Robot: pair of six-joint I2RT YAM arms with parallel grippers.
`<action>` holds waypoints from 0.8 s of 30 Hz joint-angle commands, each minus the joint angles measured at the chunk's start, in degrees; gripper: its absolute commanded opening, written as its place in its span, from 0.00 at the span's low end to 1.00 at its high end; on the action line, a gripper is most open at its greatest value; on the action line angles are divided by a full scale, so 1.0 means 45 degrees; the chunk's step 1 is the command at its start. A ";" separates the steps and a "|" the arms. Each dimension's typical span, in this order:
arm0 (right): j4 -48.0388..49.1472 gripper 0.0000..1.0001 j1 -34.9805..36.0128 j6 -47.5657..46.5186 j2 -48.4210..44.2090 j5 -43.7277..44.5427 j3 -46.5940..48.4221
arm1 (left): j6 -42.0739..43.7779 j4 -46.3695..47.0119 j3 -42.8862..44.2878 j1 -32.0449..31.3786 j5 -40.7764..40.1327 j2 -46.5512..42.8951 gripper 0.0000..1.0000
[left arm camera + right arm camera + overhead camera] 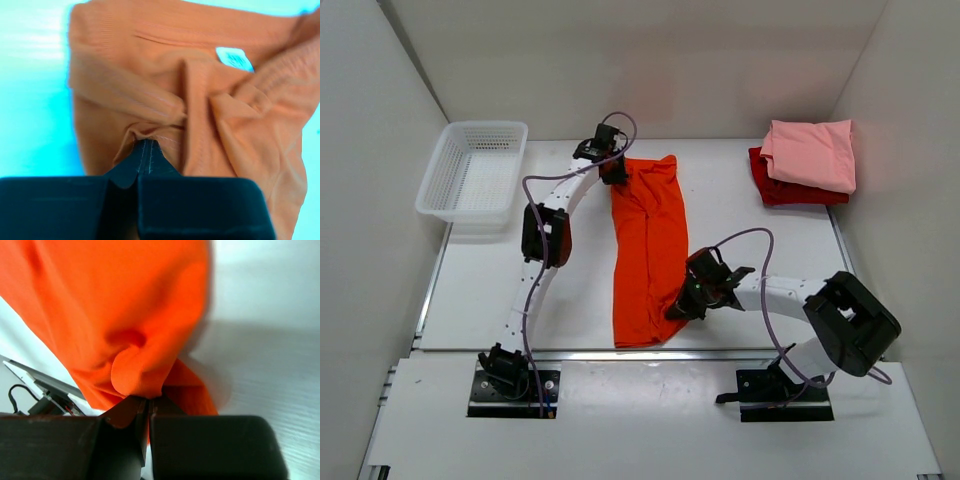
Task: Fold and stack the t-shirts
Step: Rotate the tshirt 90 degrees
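On the table, my two grippers hold the bright orange t-shirt, which lies as a long, narrow band running from the far side toward my bases. My left gripper is pressed together on a bunched fold at the far end, close to the neck seam and its white label. My right gripper is pinched tight on a puckered bit of the near right edge. The cloth looks light, thin and limp: it wrinkles at each pinch and, I judge, would sag between holds rather than carry a crease on its own. It wants taking at edges or corners, both ends at once, with every layer caught. At the far right corner, the light pink t-shirt sits folded on the dark red t-shirt. The white mesh basket stands at the far left.
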 commanded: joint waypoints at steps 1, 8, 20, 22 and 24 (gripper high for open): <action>-0.1367 0.01 -0.0076 0.0187 -0.0248 -0.0048 -0.0889 | -0.0396 0.0333 0.0265 0.0666 0.0075 -0.0083 0.00; -0.2616 0.01 0.1095 -0.0284 -0.2258 0.2741 0.0671 | -0.0512 0.1191 0.0092 0.0530 0.0952 -0.1836 0.01; -0.4785 0.23 0.1625 -0.2467 -0.1871 0.4990 0.2158 | 0.0856 0.2065 -1.1752 -0.0699 0.1813 -1.1591 0.40; -0.4418 0.28 0.1176 -0.3266 -0.2240 0.4721 0.1848 | 0.0641 0.2674 -1.5728 -0.0797 0.1950 -1.3449 0.43; -0.4241 0.35 0.0746 -0.3580 -0.2784 0.4426 0.1419 | 0.0328 0.3123 -1.8250 -0.1031 0.2222 -1.5193 0.47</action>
